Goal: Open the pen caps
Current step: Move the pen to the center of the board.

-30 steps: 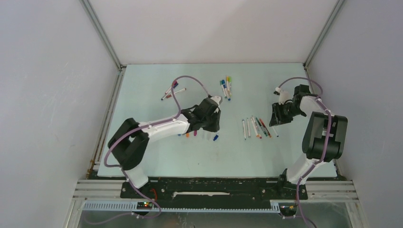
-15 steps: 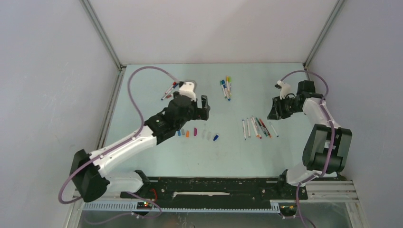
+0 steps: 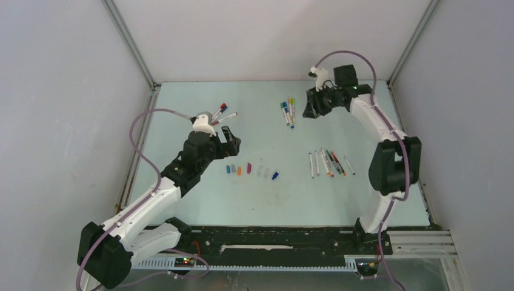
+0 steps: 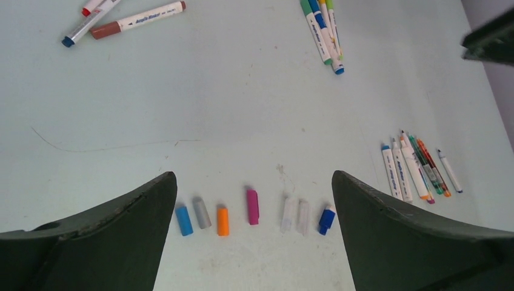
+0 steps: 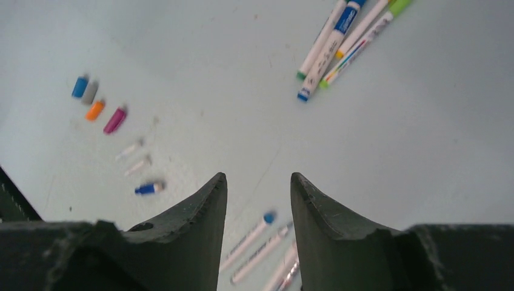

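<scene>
**A:** What does the overhead view show?

**B:** A pale table (image 3: 194, 200) with two robot arms. A row of loose pen caps (image 4: 251, 213) lies in the middle of it: blue, grey, orange, pink, two clear ones and a dark blue. The left gripper (image 4: 251, 230) hangs above that row, its jaws spread wide and holding nothing.

**A:** And the right arm?

**B:** The right gripper (image 5: 257, 203) is raised near the far edge, beside a cluster of capped pens (image 3: 288, 112). Its jaws stand partly apart with nothing between them. More capped markers (image 4: 124, 18) lie at the far left, and a bundle of uncapped pens (image 3: 329, 163) rests to the right of the loose caps.

**A:** What could go wrong from here?

**B:** The far pens lie touching one another, so a descending gripper might pinch two at once or roll them apart. The clear caps are faint against the table and could be nudged unnoticed.
</scene>
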Controlling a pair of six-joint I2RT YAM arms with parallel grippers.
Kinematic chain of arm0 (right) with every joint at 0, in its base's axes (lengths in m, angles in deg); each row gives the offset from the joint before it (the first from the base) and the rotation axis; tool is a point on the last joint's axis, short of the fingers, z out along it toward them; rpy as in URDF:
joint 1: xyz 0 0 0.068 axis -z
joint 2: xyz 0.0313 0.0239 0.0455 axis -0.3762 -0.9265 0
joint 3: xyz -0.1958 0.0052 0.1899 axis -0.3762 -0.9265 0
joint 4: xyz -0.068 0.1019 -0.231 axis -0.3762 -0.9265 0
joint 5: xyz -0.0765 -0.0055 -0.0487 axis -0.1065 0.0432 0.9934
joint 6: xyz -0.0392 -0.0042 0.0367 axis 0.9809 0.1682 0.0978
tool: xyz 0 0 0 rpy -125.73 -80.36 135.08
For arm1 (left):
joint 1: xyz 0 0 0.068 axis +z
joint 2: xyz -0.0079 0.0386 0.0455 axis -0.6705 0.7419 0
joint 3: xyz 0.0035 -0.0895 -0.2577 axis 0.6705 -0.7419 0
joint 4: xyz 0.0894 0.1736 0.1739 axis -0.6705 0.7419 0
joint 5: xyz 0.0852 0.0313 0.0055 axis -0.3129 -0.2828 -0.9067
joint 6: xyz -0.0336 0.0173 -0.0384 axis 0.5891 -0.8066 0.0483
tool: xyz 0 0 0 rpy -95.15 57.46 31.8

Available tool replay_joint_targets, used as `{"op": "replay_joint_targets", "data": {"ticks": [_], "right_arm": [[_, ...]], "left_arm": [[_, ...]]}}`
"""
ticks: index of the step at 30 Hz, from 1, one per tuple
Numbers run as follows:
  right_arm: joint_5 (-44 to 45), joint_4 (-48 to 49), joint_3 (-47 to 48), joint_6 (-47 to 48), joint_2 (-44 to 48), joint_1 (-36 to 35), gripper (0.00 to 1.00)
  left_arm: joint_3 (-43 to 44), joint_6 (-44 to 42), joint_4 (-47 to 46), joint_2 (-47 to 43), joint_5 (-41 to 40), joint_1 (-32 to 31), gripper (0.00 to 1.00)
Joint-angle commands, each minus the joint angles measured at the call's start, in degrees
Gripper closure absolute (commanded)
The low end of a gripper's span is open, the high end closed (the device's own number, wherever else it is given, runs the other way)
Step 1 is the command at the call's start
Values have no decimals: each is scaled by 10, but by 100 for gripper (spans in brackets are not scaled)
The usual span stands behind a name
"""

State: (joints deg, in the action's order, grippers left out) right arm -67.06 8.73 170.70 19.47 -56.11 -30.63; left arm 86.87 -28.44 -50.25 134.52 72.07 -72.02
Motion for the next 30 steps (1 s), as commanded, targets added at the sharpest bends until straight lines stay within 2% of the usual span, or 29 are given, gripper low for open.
{"op": "replay_joint_targets", "data": {"ticks": [1,6,9,14,21,30], "right_arm": [[87,-10,126,-136,-98,-31,53],[206,-23,240,-205,-205,-70,49],[234,-18,287,-222,-246,-76,50],[256,-26,358,-229,-315,-78,57],[272,-33,391,-226,-372,-82,69],[272,-40,406,-224,-406,-85,74]], "left_arm": [[-26,20,-35,-31,18,7,0],[-48,33,-55,-36,20,7,0],[-51,35,-70,-29,21,7,0],[-42,35,-86,-1,25,8,0],[-20,35,-96,53,48,8,1],[-15,42,-110,77,62,9,1]]}}
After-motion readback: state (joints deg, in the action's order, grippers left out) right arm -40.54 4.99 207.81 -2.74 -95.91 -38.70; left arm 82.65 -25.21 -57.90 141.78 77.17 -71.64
